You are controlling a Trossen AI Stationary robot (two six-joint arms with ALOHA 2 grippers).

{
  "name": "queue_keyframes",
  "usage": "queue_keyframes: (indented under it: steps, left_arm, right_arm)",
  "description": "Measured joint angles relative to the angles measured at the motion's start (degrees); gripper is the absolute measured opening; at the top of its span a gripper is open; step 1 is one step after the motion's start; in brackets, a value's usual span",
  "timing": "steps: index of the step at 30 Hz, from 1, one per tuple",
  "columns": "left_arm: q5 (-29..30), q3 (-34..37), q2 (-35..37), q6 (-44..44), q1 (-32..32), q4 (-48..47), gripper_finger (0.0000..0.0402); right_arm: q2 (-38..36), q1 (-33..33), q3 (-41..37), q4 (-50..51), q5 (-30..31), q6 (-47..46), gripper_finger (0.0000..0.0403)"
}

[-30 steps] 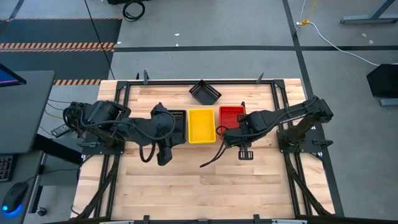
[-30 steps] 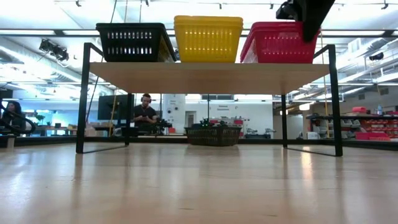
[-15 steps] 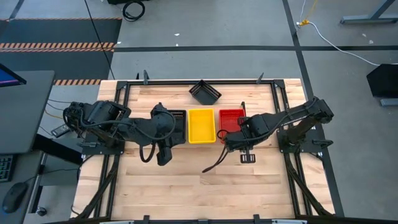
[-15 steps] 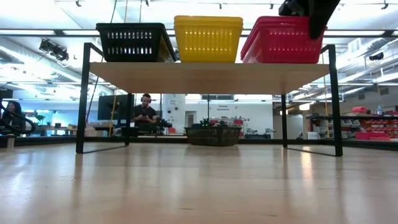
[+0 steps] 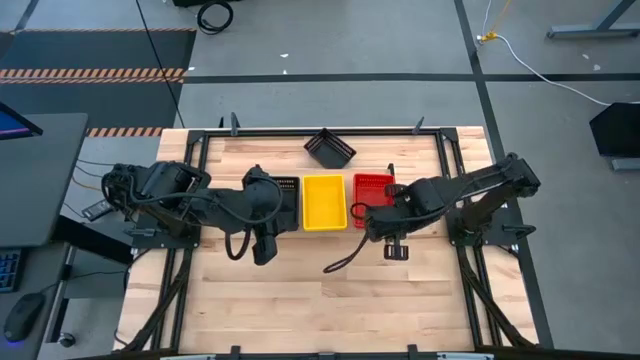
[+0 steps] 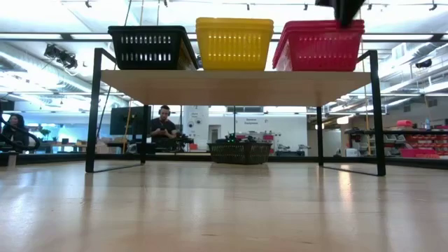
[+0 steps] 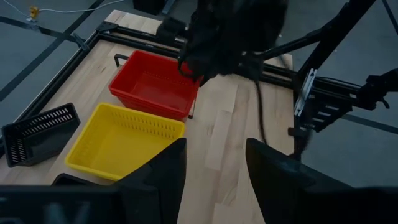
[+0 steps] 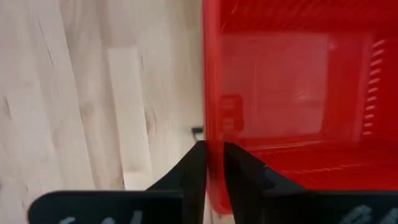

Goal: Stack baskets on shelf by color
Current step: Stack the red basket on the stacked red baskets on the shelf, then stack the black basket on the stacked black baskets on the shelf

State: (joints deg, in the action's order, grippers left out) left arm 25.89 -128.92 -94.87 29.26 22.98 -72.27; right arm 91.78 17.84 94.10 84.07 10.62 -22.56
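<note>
Evidently the right gripper [image 8: 211, 163] pinched the rim of the red basket [image 5: 372, 187], fingers nearly closed, seating it on the shelf [image 6: 238, 86] beside the yellow basket [image 5: 324, 201]. Past the yellow, the left gripper [image 7: 214, 168] waited, fingers parted and empty.
</note>
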Motion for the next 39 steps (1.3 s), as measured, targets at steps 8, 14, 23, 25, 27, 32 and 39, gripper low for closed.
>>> queue_keyframes:
  steps: [8,14,23,25,27,32,39]
  left_arm:
    - [0.0,0.0,0.0,-3.26,-3.76,-0.02,0.0172]
    - [-0.04,0.0,0.0,-8.41,-10.31,-1.6,0.0172]
    - [-10.87,0.0,0.0,-16.41,-28.38,-4.34,0.0172]
    - [-13.19,0.0,0.0,-16.9,-33.12,-4.33,0.0172]
    - [-14.76,0.0,0.0,-16.98,-37.99,-4.35,0.0172]
    - [-18.36,0.0,-1.77,-13.53,-48.32,-5.61,0.0172]
    - [-31.25,-0.02,-8.71,-16.44,-57.8,-4.74,0.0172]
  right_arm:
    - [-2.39,0.11,7.86,-0.91,2.38,-0.45,0.0096]
    - [-2.66,1.39,11.86,-0.74,2.15,-0.45,0.0107]
    - [-2.62,4.32,15.57,-0.85,2.51,-4.34,0.0106]
    - [-2.61,4.62,16.19,-0.78,3.71,-4.51,0.0105]
    - [-2.59,4.7,16.52,-0.76,6.08,-4.53,0.0105]
    - [-2.57,3.88,16.55,-1.09,14.52,-6.54,0.0105]
    - [-2.57,-1.25,16.55,-1.93,18.79,-9.74,0.0105]
